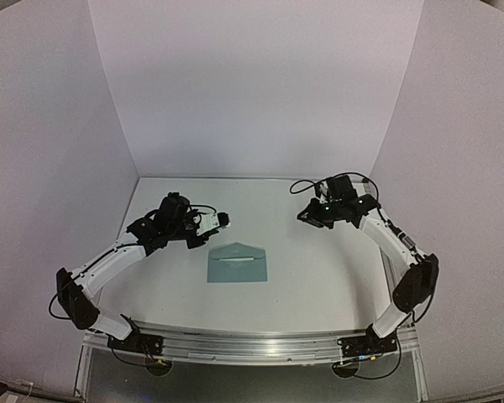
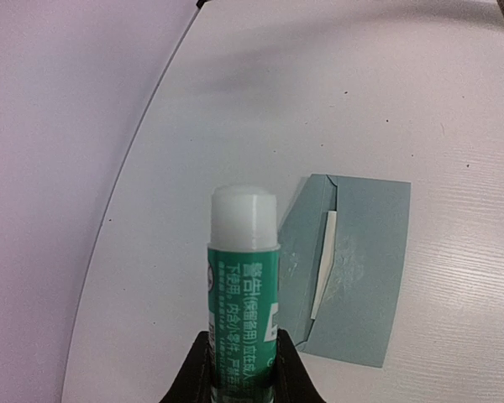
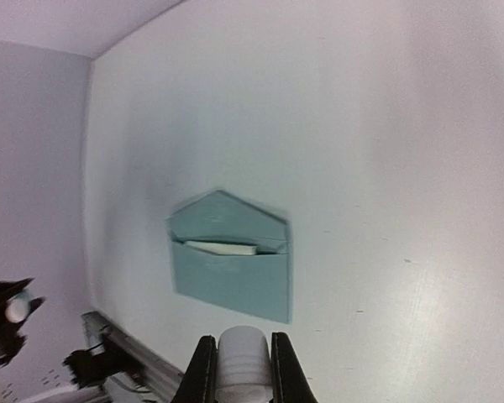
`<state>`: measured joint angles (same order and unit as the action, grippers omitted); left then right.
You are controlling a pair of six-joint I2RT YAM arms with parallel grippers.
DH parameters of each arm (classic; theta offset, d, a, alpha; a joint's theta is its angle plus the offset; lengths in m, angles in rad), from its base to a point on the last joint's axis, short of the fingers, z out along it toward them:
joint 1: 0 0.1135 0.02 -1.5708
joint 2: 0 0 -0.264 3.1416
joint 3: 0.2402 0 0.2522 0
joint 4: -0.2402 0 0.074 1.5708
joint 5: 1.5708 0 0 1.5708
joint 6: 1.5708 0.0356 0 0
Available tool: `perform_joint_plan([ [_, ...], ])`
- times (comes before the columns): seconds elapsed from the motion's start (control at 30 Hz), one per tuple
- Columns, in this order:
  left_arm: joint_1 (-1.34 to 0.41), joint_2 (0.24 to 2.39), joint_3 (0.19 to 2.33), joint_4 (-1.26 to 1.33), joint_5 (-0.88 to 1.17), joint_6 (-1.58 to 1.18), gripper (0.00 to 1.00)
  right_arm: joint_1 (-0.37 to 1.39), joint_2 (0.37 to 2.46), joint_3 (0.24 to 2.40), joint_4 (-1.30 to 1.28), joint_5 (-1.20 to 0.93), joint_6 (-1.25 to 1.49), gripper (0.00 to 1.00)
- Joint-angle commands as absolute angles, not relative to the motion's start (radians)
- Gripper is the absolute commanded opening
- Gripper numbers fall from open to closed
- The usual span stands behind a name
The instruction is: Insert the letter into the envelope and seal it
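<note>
Two pinches: left end effector [image 2: 242,374] holds the uncapped glue stick [image 2: 244,277], right end effector [image 3: 242,369] what looks like its cap [image 3: 242,357]. The envelope [image 1: 238,264] lies flap-open, letter [image 2: 324,260] inside, evidently awaiting glue.

We are seeing only a pale sliver of the letter [image 2: 326,260] at the mouth of the envelope [image 2: 361,277]; the rest is lying hidden inside. The left wrist view's bottom edge is cutting off the lower end of the glue stick [image 2: 244,277] and most of the left claw [image 2: 244,337] pinching it. The right wrist view is blurring, and its bottom edge is cropping the white cylinder [image 3: 241,369] between the right claw [image 3: 241,338] fingers. From above, we are finding both loads too small to tell.
</note>
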<state>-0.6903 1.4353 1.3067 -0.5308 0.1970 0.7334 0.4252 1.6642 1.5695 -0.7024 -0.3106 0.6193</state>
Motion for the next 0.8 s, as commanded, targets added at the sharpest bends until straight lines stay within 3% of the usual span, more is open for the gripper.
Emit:
perform_joint_plan([
  [0.0, -0.690, 1.431, 1.355, -0.612, 0.192, 0.620, 0.00, 0.434, 1.886, 1.643, -1.132, 0.194, 0.492, 0.00],
  [0.17, -0.690, 1.416, 1.346, -0.631, 0.192, 0.609, 0.00, 0.434, 2.020, 1.631, -1.113, 0.252, 0.474, 0.00],
  [0.67, -0.690, 1.430, 1.351, -0.625, 0.199, 0.615, 0.00, 0.435, 2.098, 1.460, -0.804, 0.204, 0.547, 0.00],
  [0.77, -0.690, 1.428, 1.351, -0.623, 0.201, 0.615, 0.00, 0.434, 2.100, 1.444, -0.780, 0.199, 0.559, 0.05],
])
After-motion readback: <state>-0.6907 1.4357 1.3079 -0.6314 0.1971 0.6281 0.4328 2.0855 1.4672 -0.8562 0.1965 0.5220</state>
